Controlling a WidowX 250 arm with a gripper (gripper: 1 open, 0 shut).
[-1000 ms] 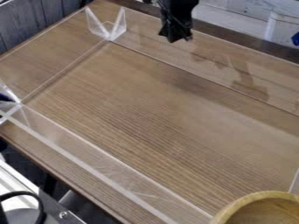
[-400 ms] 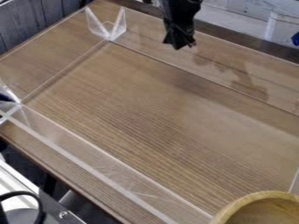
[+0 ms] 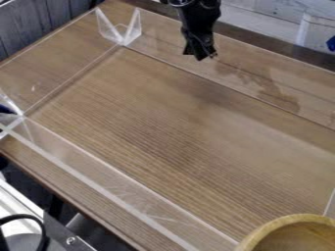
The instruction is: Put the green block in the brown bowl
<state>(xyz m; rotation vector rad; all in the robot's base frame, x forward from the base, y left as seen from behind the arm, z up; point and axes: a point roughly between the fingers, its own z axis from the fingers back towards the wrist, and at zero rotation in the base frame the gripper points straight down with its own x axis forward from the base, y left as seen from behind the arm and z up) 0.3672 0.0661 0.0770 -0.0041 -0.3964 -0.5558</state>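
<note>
Gripper (image 3: 199, 54) has come a little farther into view since the earlier frames, sliding slightly down from the top edge; more of the dark arm (image 3: 194, 18) shows above it. Bowl and table look the same as before.

Fingers closed, dark, pointing down over the far part of the table, near its back edge. Whether anything is pinched between them, cannot tell: tips are small and blurry. Green block can't be made out at the fingers, so its position relative to them can't be told.

Faint shadow on the wood to the right of the fingers. Wooden table (image 3: 164, 127), light brown with fine grain, spreads out below them toward the camera.

Clear angular plastic piece (image 3: 119, 27) stands left of the gripper, apart from it, at the far left corner of the marked area. Clear strips (image 3: 112, 186) run along the left and near sides of the table.

Brown bowl (image 3: 299, 237) sits in the bottom right corner of the view, cut off by the frame, well apart from the fingers. Pale thick rim, tan inside; no green visible in the part that shows.

Farther out: black cable (image 3: 39, 222) curves over a white object (image 3: 14, 204) at bottom left. Small blue thing (image 3: 331, 44) at the right edge, up top, mostly cropped.
</note>
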